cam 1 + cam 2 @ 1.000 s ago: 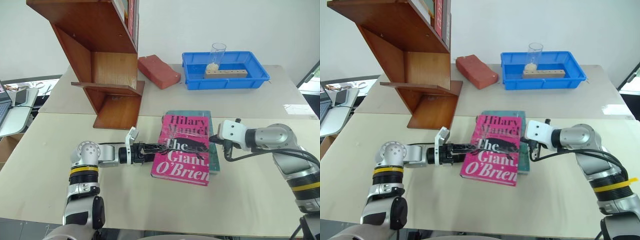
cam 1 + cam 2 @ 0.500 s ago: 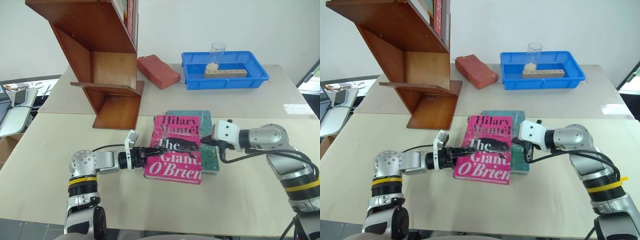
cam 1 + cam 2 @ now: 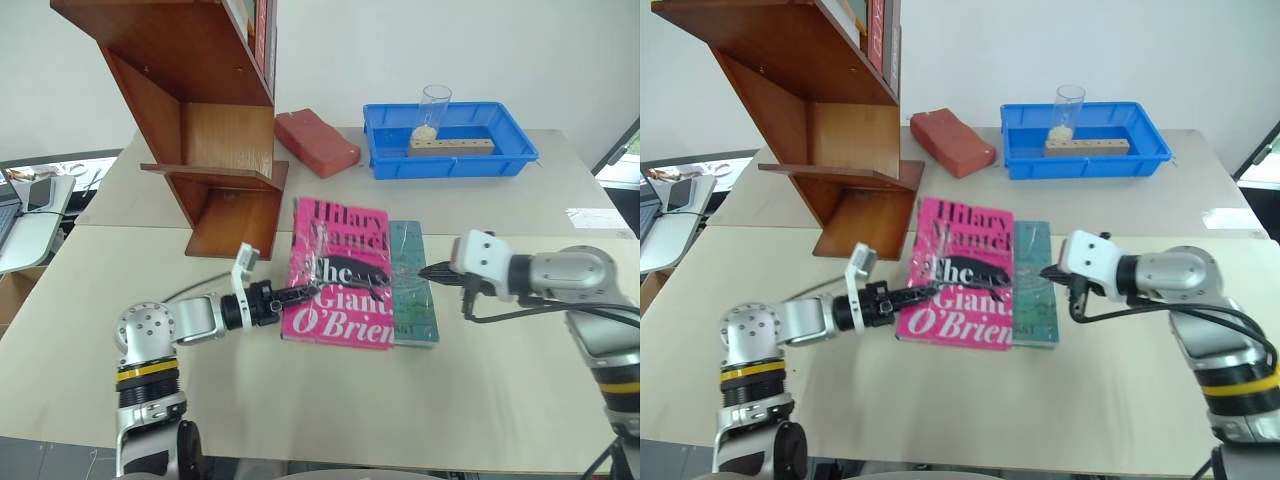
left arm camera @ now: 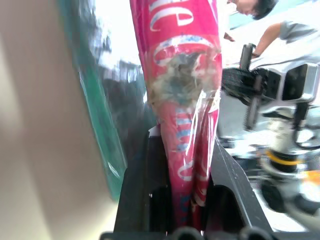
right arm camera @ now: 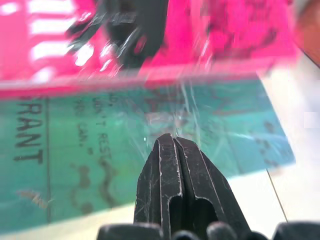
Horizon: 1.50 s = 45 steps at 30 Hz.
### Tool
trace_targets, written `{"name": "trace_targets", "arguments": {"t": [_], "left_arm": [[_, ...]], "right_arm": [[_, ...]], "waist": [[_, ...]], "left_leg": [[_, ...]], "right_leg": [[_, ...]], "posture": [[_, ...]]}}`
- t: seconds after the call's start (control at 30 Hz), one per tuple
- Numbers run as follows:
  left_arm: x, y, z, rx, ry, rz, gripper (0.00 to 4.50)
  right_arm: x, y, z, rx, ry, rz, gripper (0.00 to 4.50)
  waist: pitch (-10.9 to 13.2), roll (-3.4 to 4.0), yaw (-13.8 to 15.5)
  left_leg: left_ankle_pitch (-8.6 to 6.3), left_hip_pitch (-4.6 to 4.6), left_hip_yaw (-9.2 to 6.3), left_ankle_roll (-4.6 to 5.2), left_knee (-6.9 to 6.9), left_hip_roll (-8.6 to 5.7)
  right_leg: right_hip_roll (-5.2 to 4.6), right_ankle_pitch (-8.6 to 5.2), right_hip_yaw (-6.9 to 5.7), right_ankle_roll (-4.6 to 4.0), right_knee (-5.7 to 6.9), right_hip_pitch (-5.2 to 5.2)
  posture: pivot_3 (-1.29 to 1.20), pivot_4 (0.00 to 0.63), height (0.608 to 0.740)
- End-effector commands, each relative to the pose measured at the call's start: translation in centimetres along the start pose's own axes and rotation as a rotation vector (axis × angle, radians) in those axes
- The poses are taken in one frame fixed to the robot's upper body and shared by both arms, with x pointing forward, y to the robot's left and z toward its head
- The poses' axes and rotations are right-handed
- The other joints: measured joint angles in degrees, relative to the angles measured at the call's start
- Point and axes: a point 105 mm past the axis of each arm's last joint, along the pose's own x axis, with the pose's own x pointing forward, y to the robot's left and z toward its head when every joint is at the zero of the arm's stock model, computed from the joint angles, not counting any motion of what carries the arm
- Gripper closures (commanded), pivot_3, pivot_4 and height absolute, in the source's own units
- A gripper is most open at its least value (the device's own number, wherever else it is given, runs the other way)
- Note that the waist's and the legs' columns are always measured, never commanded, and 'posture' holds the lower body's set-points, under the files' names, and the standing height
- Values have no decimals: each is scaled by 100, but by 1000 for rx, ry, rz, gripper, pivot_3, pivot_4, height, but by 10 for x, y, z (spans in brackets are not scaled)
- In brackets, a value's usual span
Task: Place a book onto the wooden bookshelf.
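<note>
Book [image 3: 338, 272] pinched by L gripper [image 3: 300, 294].

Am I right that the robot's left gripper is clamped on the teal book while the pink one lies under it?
Not quite. The left gripper is clamped on the pink book, as the left wrist view shows. The teal book lies underneath it on the table, seen in the left eye view.

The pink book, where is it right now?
In the left eye view the pink book sits mid-table, overlapping the teal book, just in front of the wooden bookshelf. The left gripper is shut on its near-left edge.
</note>
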Motion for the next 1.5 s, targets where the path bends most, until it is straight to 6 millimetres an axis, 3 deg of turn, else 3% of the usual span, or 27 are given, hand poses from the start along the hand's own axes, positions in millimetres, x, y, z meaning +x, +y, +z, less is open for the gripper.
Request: {"name": "trace_targets", "arguments": {"t": [0.03, 0.17, 0.33, 0.47, 0.57, 0.67, 0.83, 0.97, 1.3, 1.5], "left_arm": [[-2, -41, 40, 538, -62, -19, 4360], [-9, -65, 71, 1137, -67, 58, 4361], [-11, -92, 99, 1666, -105, 102, 4362], [-13, -107, 131, 1981, -173, 215, 4362], [-28, -109, 163, 2149, -174, 370, 4362], [-44, -99, 181, 2222, -81, 481, 4363], [-69, -68, 187, 2231, 198, 557, 4363], [-80, -60, 192, 2224, 269, 606, 4363], [-106, -13, 186, 2059, 472, 728, 4363], [-112, -4, 186, 2028, 498, 752, 4363]], "right_arm": [[-26, -1, 33, -5, -89, -27, 4500], [-46, -2, 75, 28, -233, -39, 4500], [-58, -9, 104, 71, -335, -39, 4500], [-60, -11, 113, 83, -365, -25, 4500], [-61, -16, 123, 94, -414, -26, 4500], [-60, -23, 131, 104, -456, -40, 4500], [-59, -34, 136, 104, -483, -48, 4500], [-58, -37, 137, 101, -489, -43, 4500], [-59, -41, 147, 87, -528, -33, 4500], [-59, -41, 147, 85, -533, -35, 4500]], "waist": [[1, -1, 0], [3, 1, -15], [6, -5, -21], [12, -14, 21], [12, -14, -8], [10, -11, -32], [11, 15, -77], [11, 15, -12], [10, 17, -32], [10, 17, -32]], "left_leg": [[1, 3, 1, -3, -1, 0], [2, 9, 7, -6, -19, 0], [3, 3, 16, -4, -33, 2], [4, -7, 19, -2, -29, 2], [3, -5, 22, 1, -27, 2], [1, 1, 24, 7, -33, 4], [-3, 6, 30, 15, -37, 10], [-2, 3, 32, 16, -35, 10], [-1, 3, 34, 18, -34, 15], [-1, 3, 34, 19, -34, 17]], "right_leg": [[-1, 1, 1, -1, -2, 3], [-4, 4, 4, -7, -18, 5], [-3, 4, 12, -9, -21, -12], [-3, 4, 14, -8, -23, -17], [-3, 4, 19, -6, -20, -18], [-1, 3, 22, -4, -17, -19], [7, 1, 30, -2, -2, -30], [6, 1, 26, -1, -1, -31], [8, 1, 25, -1, 10, -35], [8, 1, 25, -1, 10, -34]], "posture": [[0, 150, 740], [0, 150, 740], [0, 150, 740], [0, 150, 740], [0, 150, 740], [0, 150, 740], [0, 150, 740], [0, 150, 740], [0, 150, 740], [0, 150, 740]]}}
